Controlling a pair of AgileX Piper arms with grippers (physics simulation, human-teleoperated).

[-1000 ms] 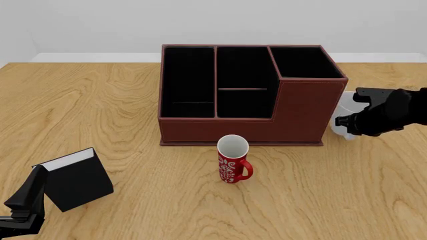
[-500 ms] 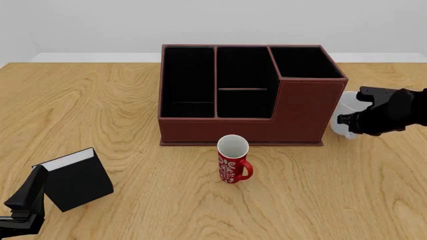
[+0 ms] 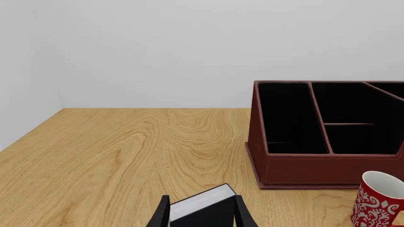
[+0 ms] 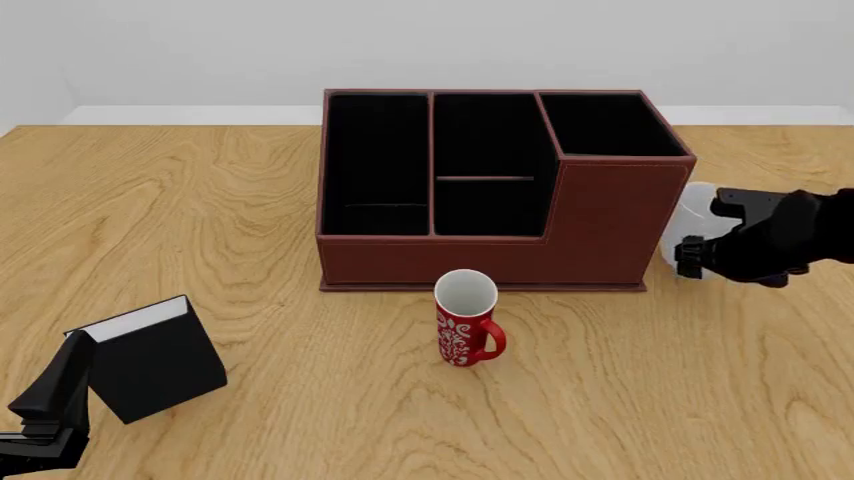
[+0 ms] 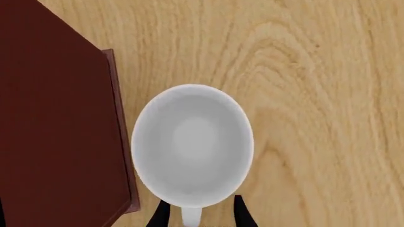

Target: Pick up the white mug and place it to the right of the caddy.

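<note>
Both arms are matte black: the right gripper (image 4: 697, 232) bulky and rounded, the left gripper (image 4: 40, 420) angular, with thin flat fingers (image 3: 241, 213).

left gripper (image 4: 40, 420) low and parted; right gripper (image 5: 197, 215) points down, fingers parted.

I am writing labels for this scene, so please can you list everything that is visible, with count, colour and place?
white mug: one, glossy white, upright on the table, close beside the right side of the caddy.
caddy: one, dark reddish-brown with three black compartments, middle back of the table.
red mug: one, red with white pattern, upright in front of the caddy.
book: one, black cover with white pages, front left of the table.
table: one, light wood grain.
left gripper: one, black, at the book; its fingers stand either side of the book.
right gripper: one, black, above the white mug; its fingers flank the handle.
</note>
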